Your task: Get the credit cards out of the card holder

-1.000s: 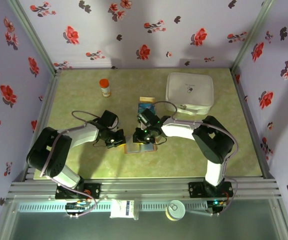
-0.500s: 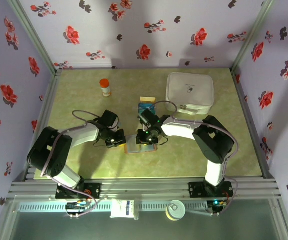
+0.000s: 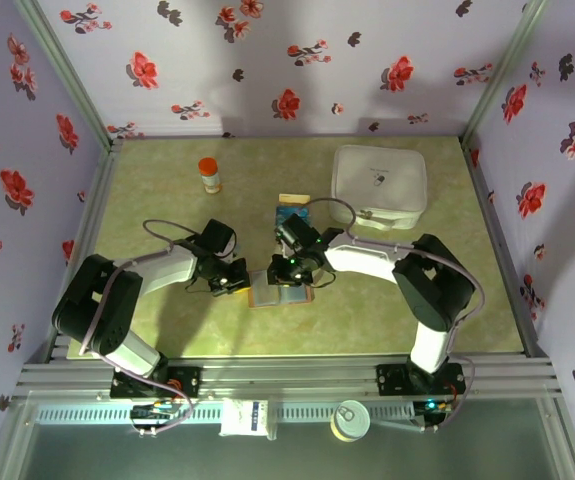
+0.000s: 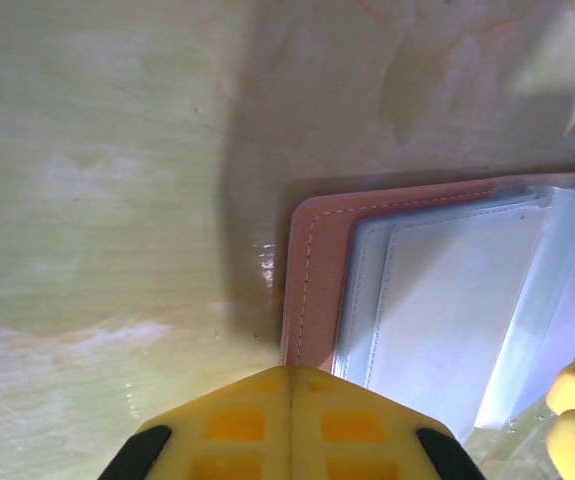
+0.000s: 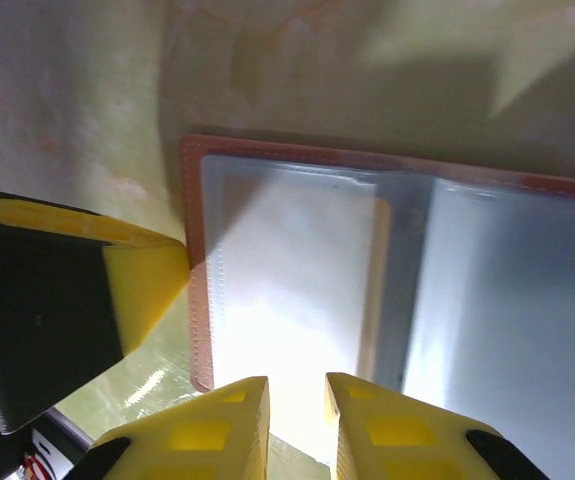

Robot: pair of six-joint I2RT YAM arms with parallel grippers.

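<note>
Up top, the fixed camera sits above and behind the arms and looks steeply down, with their bases along the bottom of its view. It takes in the whole worktop (image 3: pixel 167 190) from near edge to far edge, wide and distant. The left wrist camera is right down close over the worktop, looking along its own fingers, with the left gripper (image 4: pixel 289 385) at the bottom of its view. The right wrist camera is just as near, with the right gripper (image 5: pixel 297 400) at its lower edge. All three share the open card holder (image 4: pixel 447 290), toward the worktop's near edge, and each wrist view catches the other's yellow fingertip.
</note>
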